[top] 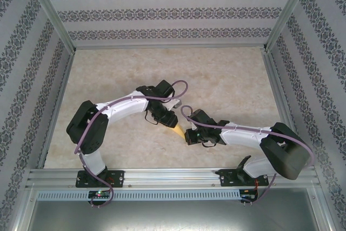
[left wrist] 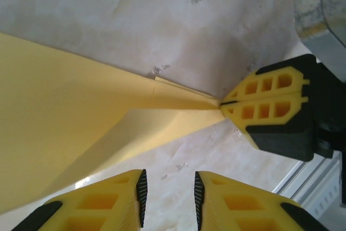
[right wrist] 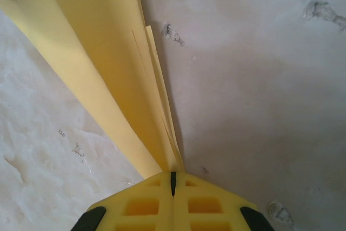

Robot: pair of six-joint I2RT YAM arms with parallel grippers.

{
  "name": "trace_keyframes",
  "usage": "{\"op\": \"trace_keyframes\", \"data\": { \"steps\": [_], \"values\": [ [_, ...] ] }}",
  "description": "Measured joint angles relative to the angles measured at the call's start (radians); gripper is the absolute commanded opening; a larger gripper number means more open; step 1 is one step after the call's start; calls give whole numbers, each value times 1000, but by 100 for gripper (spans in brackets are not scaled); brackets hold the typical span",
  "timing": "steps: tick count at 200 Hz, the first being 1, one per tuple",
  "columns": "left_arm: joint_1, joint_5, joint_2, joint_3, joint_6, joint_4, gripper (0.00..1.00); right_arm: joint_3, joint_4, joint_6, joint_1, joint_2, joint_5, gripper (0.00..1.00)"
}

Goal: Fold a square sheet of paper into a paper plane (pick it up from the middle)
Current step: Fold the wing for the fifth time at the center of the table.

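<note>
One folded yellow paper sheet (top: 177, 129) sits at centre frame in the top view, between two hands. On its left, the left hand (left wrist: 169, 198) has its fingers apart with bare table (top: 227, 74) between them. On its right, the right hand (right wrist: 173, 179) is clamped on the sheet's pointed tip.

The white-and-black left arm (top: 116, 109) bends inward at the elbow, its yellow-padded two-finger left gripper (left wrist: 170, 198) angled downward, jaws parted with nothing between them. The matching right arm (top: 246, 133) reaches leftward, its right gripper (right wrist: 173, 179) pressed closed, pinching the tip of the folded mustard-yellow paper (right wrist: 108, 52).
</note>
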Motion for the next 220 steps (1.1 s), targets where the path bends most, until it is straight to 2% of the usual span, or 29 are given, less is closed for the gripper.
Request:
{"op": "trace_keyframes", "data": {
  "steps": [57,220],
  "values": [
    [0,0,84,-2,-4,60,32,-3,3,3,0,-3,0,1],
    [0,-3,146,11,-3,135,32,-21,24,8,0,-16,0,2]
  ]
}}
